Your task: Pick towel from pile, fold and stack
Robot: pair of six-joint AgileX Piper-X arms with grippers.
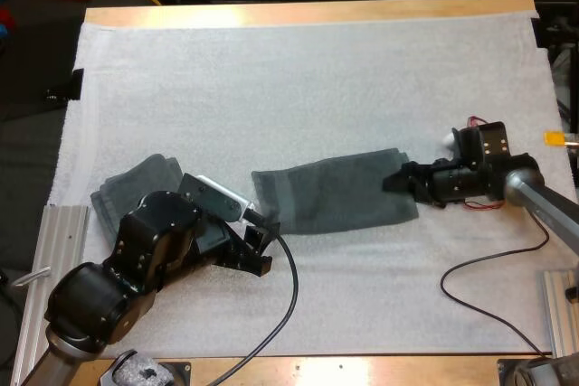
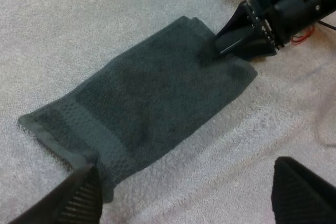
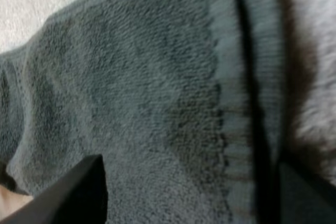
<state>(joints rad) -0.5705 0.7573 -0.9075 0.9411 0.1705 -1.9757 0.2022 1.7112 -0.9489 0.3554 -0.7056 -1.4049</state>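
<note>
Towel (image 1: 330,194): flat on the bench (image 1: 317,12), laid out for folding.
My left tool (image 2: 185,171): released, held high above the towel.
My right tool (image 1: 398,180): released over the opposite hem, I judge to pinch it.

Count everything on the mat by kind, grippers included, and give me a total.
Dark grey-green towels: 2, the flat towel between the grippers and the folded towel behind the left arm
Grippers: 2, the left gripper and the right gripper
Total: 4
</note>
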